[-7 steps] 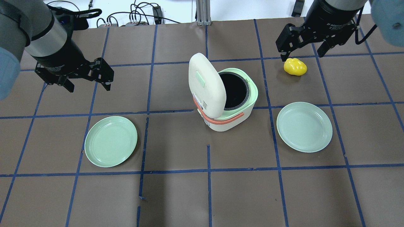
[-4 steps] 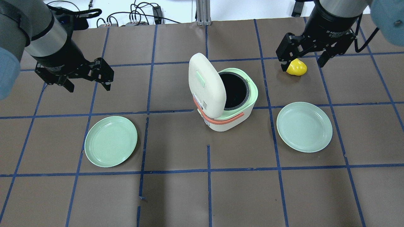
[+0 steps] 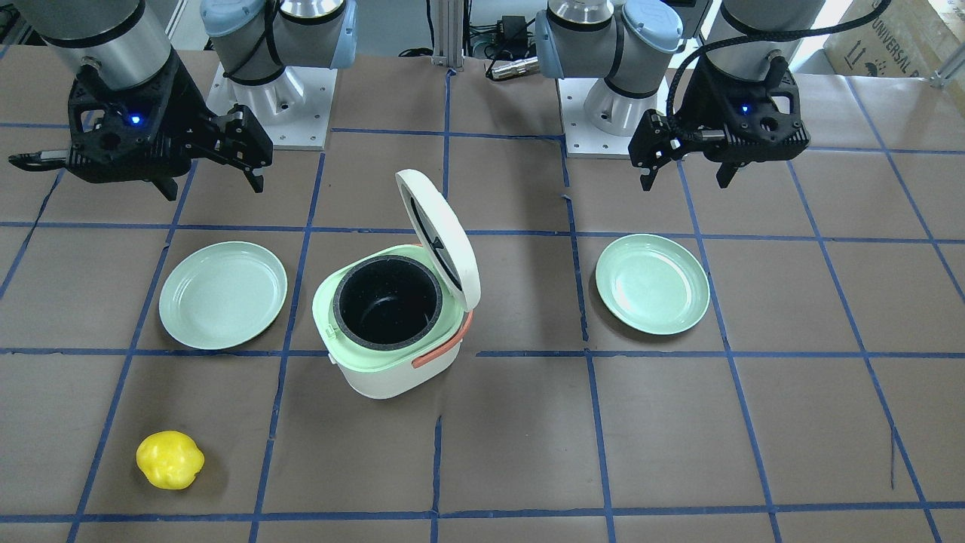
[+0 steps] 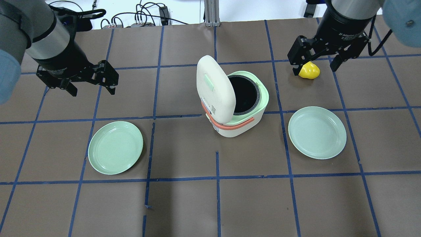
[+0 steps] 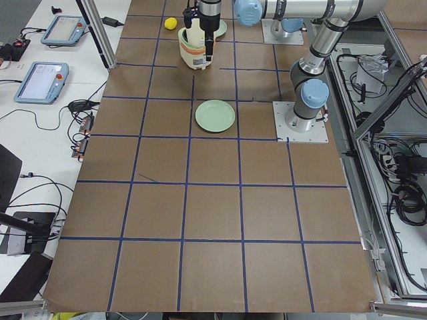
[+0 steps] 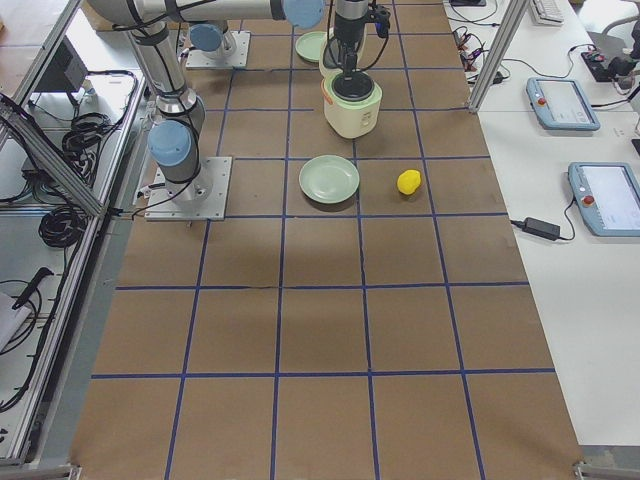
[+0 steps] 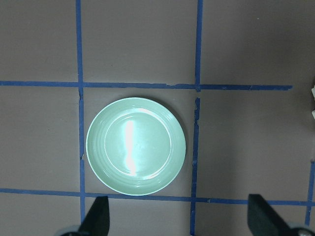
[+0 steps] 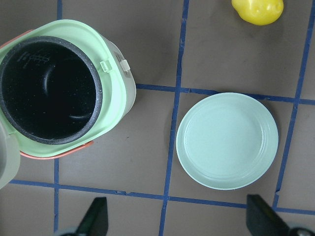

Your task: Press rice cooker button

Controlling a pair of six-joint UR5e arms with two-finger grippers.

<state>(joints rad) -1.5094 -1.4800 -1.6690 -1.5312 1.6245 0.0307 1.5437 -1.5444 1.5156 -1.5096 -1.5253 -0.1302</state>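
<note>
The right tool [image 4: 313, 66] has shifted slightly; the rice cooker [image 4: 237, 127] stands open.

one cooker [image 4: 237, 127], two plates [image 4: 115, 147] [image 4: 317, 132], one yellow object [image 4: 310, 71]

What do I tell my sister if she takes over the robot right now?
Left gripper: jaws open, empty, up above the table, touching nothing.
Right gripper: jaws open, empty, also up in the air, touching nothing.
Rice cooker: middle of the table, lid standing open, pot empty.
Done: the lid is up; whether a button was pressed cannot be told.
Left: neither gripper is at the cooker, so find its button and press it.
</note>
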